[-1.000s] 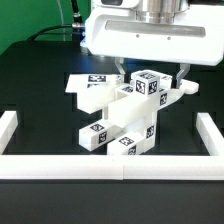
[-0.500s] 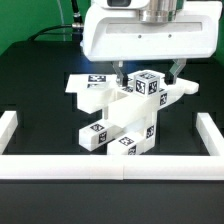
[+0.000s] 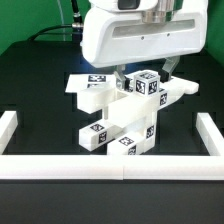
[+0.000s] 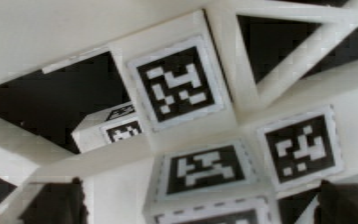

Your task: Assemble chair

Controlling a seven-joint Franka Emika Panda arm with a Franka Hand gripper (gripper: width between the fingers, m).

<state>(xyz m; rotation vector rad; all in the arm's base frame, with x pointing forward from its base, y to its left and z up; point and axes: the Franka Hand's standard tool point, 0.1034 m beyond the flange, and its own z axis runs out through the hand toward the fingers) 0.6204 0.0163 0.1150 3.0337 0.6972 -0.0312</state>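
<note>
Right of centre in the exterior view, one hand (image 3: 146,71) overhangs one chair (image 3: 112,124).

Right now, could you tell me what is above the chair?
The end effector hangs open above the chair, one finger either side of its tagged top block. Its white housing hides the finger bases.

The arm's white housing (image 3: 140,35) runs off the top edge and hides most of the tool (image 3: 147,70). The grey fingers (image 3: 121,72) show below it, and whether they touch the chair (image 3: 125,115) cannot be told. The chair covers part of the marker board (image 3: 84,82) at the far side. The wrist view is blurred, with the chair's parts cut off at every edge.
</note>
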